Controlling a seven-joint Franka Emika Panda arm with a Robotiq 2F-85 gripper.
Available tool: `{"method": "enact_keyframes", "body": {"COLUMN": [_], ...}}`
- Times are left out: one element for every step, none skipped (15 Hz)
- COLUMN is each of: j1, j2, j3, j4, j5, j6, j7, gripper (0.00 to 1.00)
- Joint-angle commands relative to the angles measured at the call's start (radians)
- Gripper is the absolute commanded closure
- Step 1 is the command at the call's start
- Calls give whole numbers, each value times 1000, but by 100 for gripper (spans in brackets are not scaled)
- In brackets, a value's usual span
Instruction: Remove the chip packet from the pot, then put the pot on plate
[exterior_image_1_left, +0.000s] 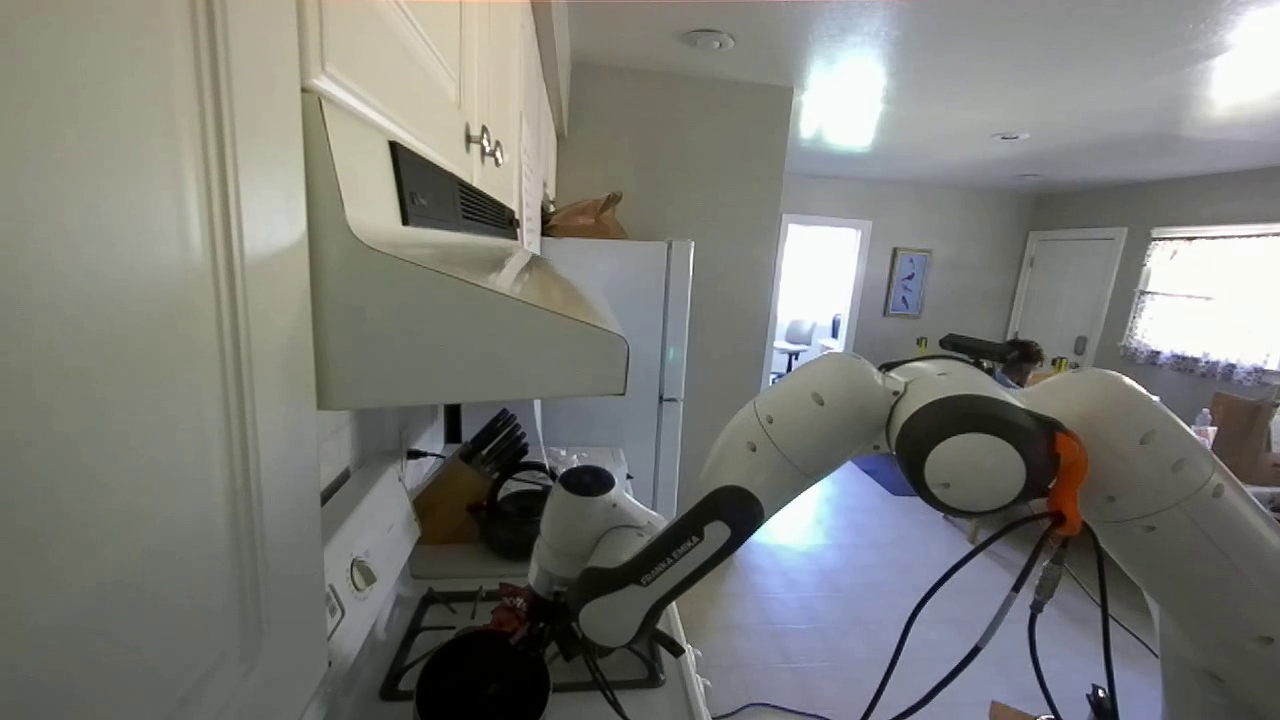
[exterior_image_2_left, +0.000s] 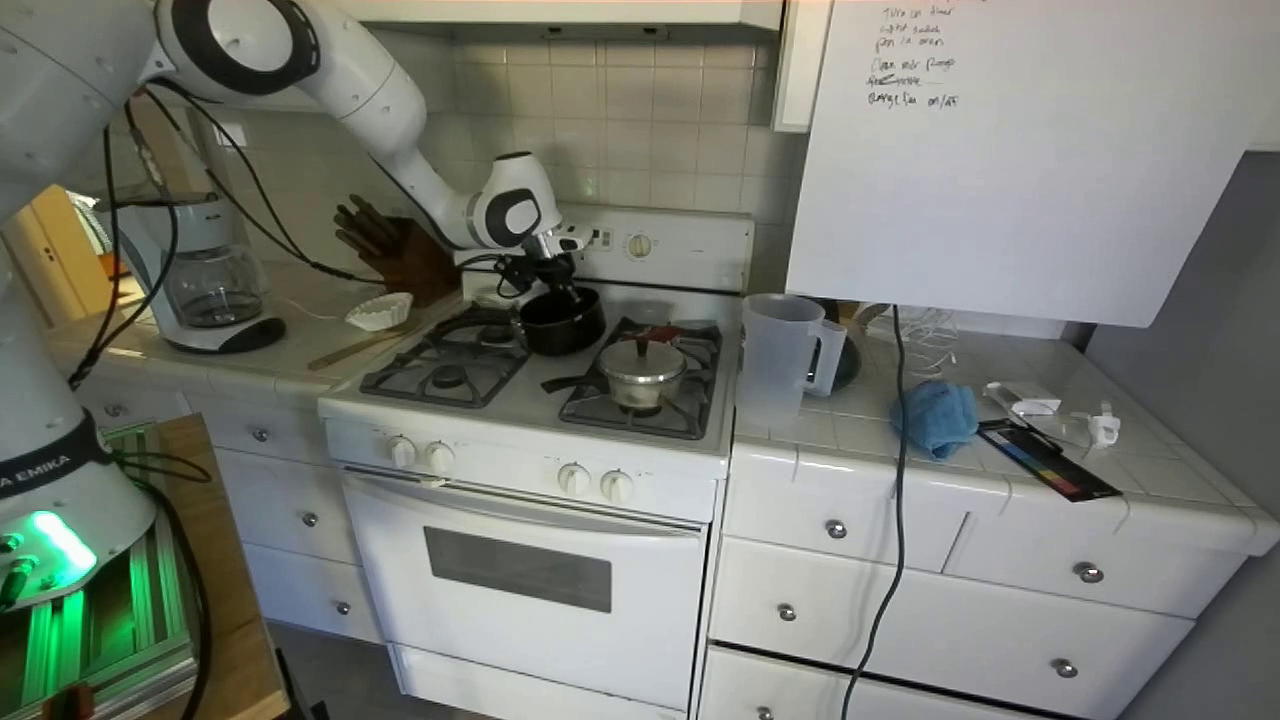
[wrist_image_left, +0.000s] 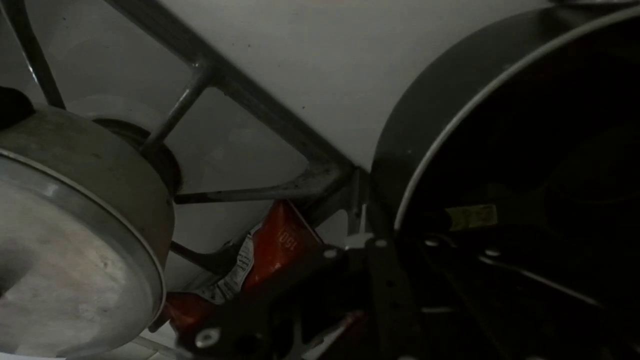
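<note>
The pot (exterior_image_2_left: 560, 340) is dark metal, round and smooth-walled, its rim a thin pale line in the wrist view. The chip packet (wrist_image_left: 280, 245) is glossy red film, creased and folded, with a pale strip of small print. Just beside it stands a saucepan (wrist_image_left: 100, 155) of dull silvery metal, its lid (wrist_image_left: 75, 260) fitted with a dark knob. The pincer (wrist_image_left: 397, 235) is at the pot's rim, with dark linkage on either side; it is too dark to tell whether it is clenched on the wall or released. The pot sits directly below it, over the middle of the stove (exterior_image_2_left: 505, 465). The packet is outside the pot, over a grate (wrist_image_left: 280, 118), partly hidden by the pincer. The pot's inside is in deep shadow; the saucepan's contents are covered by its lid. On the tiled counter (exterior_image_2_left: 850, 435), a wooden block (exterior_image_2_left: 415, 262) holds dark-handled knives (exterior_image_2_left: 365, 228), and a translucent pitcher (exterior_image_2_left: 780, 350) stands upright.
</note>
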Motion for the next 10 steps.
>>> {"method": "enact_keyframes", "body": {"j1": [-45,-63,-78,-102,-129,-155,-189,-222,-258,-276], "j2": [-118,-134,-144,-155,-160,-163,-170,-175,-184,-193], "j3": [71,87,101,125,150,175,207,240,276,288], "j4": [-128,-144,-157,-172,-177,-182,-185,-192,-197,-202], "j5": [57,75,93,122,155,191,233,273,312,331], "j6": [29,30,28,30,25,23,11,0,-23,-41], "j7": [-73,-77,-82,-94,-107,-123,-150,-179,-223,-249], "gripper": [99,99,99,99,99,99,99,99,99,99]}}
